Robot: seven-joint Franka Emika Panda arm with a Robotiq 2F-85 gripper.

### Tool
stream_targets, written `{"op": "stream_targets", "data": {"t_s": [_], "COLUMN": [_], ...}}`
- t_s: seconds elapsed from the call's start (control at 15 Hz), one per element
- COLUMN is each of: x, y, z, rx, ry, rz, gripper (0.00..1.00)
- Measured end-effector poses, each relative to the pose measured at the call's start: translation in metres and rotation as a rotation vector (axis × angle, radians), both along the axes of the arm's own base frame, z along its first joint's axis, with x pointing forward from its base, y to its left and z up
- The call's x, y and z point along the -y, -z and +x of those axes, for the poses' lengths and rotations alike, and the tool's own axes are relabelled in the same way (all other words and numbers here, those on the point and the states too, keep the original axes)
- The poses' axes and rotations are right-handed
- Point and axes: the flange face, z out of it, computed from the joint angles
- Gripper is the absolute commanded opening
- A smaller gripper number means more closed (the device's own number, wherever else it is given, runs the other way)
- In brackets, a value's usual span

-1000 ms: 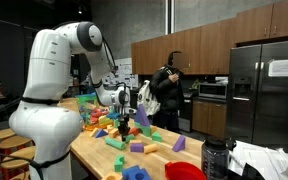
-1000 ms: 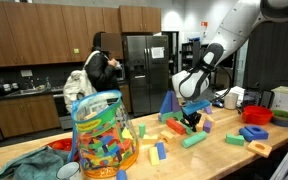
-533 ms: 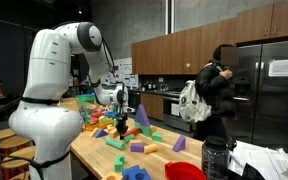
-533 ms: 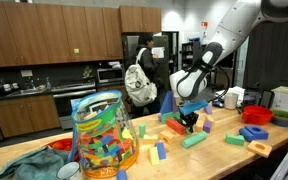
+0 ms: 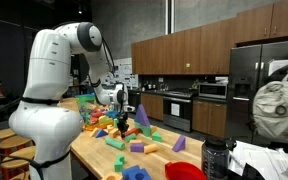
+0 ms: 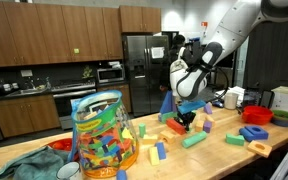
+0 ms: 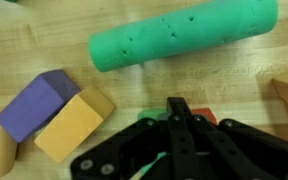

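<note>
The green cylinder [image 7: 184, 42] is lying across the upper half of the wrist view, apart from the gripper [image 7: 174, 108]. Its jaws are staying pressed together, pinching nothing visible. The arm is moving slightly and the person [image 5: 274, 105] is reaching the right edge, while the blocks are lying undisturbed. 2 neighbours, a purple block [image 7: 34, 103] and an orange block [image 7: 72, 120], are touching at lower left on the wooden counter [image 7: 44, 40]. Kitchen cabinets [image 5: 184, 50] are lining the room.

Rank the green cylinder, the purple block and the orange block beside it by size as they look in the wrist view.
1. green cylinder, clearly the largest.
2. purple block and orange block: side by side and about alike, so no ranking between them.
</note>
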Motion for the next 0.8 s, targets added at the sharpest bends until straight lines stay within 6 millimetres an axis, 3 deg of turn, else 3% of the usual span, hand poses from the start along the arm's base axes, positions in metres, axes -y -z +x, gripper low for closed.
{"op": "stream_targets", "data": {"t_s": [0.8], "x": [0.012], "y": [-0.001], "z": [-0.001], "rx": [-0.016], "ry": [0.030], "rz": [-0.011], "gripper": [0.00]}}
